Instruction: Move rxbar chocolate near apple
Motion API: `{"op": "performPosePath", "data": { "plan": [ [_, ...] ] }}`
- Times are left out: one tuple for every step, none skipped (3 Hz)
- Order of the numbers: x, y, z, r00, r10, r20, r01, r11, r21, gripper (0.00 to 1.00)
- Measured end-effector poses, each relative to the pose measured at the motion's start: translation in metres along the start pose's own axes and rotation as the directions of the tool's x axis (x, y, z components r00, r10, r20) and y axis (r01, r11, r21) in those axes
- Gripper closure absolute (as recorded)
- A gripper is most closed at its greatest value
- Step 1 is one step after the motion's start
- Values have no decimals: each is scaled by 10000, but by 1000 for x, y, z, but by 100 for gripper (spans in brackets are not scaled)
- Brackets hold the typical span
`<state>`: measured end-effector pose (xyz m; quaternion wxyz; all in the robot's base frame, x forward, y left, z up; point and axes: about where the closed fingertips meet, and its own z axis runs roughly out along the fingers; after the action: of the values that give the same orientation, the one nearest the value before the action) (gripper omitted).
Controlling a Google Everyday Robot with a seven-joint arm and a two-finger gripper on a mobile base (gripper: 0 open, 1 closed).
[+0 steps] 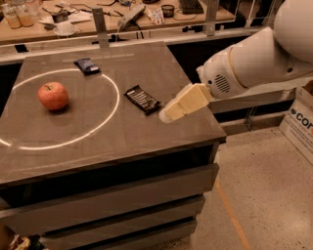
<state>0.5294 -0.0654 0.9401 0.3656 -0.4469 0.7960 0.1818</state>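
The rxbar chocolate (pixel 142 99) is a flat black-brown wrapper lying at an angle on the grey table (pixel 122 141), right of centre, just outside a white circle line. The apple (pixel 53 95) is red-orange and sits inside the circle on the left. My gripper (pixel 167 114) is cream-coloured and hangs low over the table just right of the bar's near end, apart from it. It reaches in from the white arm (pixel 254 63) on the right.
A small dark blue packet (pixel 87 65) lies at the back of the table. A cluttered wooden bench (pixel 122 14) stands behind it. The table's right edge drops to the floor, where a cardboard box (pixel 301 122) stands at the far right.
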Motion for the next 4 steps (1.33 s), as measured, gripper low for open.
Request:
{"op": "performPosePath", "data": {
  "plan": [
    [-11, -13, 34, 9994, 83, 325, -91, 9997, 221, 0],
    [-19, -11, 74, 9991, -270, 335, 258, 9991, 343, 0],
    [-18, -12, 112, 9997, -104, 213, 100, 9997, 218, 0],
    [-14, -12, 145, 9997, 214, 93, -214, 9998, 19, 0]
  ]
}}
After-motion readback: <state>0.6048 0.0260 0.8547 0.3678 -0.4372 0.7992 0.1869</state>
